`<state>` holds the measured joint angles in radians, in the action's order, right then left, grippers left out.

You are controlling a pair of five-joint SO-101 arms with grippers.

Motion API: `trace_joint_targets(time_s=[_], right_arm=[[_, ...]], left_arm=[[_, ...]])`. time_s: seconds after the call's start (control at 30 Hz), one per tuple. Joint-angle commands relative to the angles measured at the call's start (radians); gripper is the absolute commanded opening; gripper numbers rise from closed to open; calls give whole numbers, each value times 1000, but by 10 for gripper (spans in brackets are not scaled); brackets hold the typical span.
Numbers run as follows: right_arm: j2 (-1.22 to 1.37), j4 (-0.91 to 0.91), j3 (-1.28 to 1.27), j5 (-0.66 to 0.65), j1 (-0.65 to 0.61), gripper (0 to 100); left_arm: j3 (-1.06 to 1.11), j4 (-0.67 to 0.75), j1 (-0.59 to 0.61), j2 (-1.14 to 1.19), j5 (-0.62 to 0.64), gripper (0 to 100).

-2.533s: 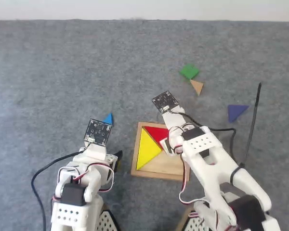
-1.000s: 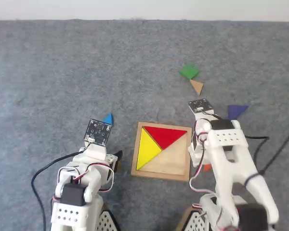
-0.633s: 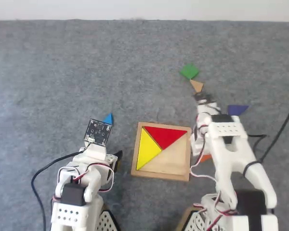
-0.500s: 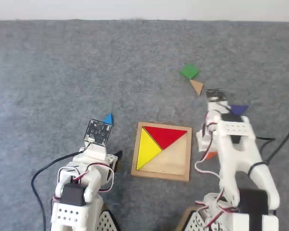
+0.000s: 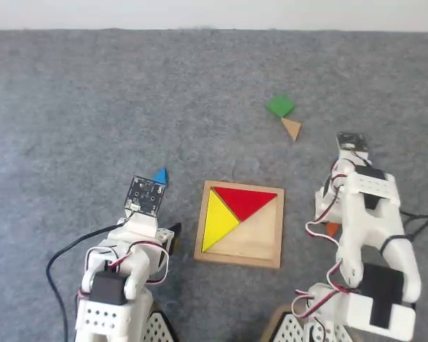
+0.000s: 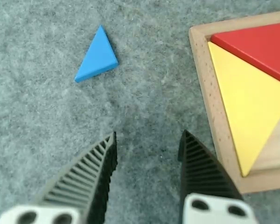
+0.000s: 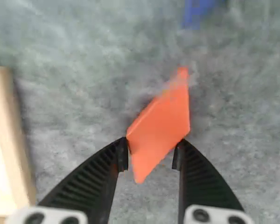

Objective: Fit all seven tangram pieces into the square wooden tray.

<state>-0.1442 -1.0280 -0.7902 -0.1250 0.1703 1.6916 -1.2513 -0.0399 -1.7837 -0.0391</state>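
The square wooden tray [image 5: 237, 258] holds a red triangle [image 5: 244, 199] and a yellow triangle [image 5: 217, 219]. My right gripper [image 7: 151, 144] is shut on an orange parallelogram [image 7: 161, 123], tilted above the carpet to the right of the tray, where a corner of the orange parallelogram [image 5: 332, 229] peeks out under the right arm [image 5: 365, 206]. A dark blue triangle [image 7: 198, 11] lies beyond it. My left gripper [image 6: 148, 135] is open over bare carpet between a small light blue triangle [image 6: 98, 56] and the tray's rim [image 6: 200, 70].
A green square [image 5: 279, 106] and a tan triangle [image 5: 292, 128] lie on the grey carpet beyond the tray to the right. The light blue triangle [image 5: 160, 176] sits just ahead of the left arm [image 5: 125, 263]. A black cable trails at the right edge.
The right arm has swung from over the tray out to the right, the orange piece travelling with it, and now covers the dark blue triangle. The left arm has not moved.
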Motion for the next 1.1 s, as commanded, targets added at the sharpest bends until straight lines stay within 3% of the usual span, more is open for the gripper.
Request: trace_joint_targets(time_s=[0.0,0.2,0.33,0.53,0.7,0.77,0.93,1.0,1.07], right_arm=[[-5,5,69,-5,82,162],[12,-27,176,-61,236,162],[21,-160,281,-20,242,162],[-54,-242,374,77,183,163],[-73,-271,358,176,-19,163],[-64,-242,353,253,-74,163],[-62,-105,241,427,-2,162],[-47,-74,199,500,-59,166],[-16,-71,203,479,-124,166]], left_arm=[[-7,5,-5,-8,-2,207],[-7,5,-5,-8,-2,207],[-7,5,-5,-8,-2,207],[-7,5,-5,-8,-2,207],[-7,5,-5,-8,-2,207],[-7,5,-5,-8,-2,207],[-7,5,-5,-8,-2,207],[-7,5,-5,-8,-2,207],[-7,5,-5,-8,-2,207]])
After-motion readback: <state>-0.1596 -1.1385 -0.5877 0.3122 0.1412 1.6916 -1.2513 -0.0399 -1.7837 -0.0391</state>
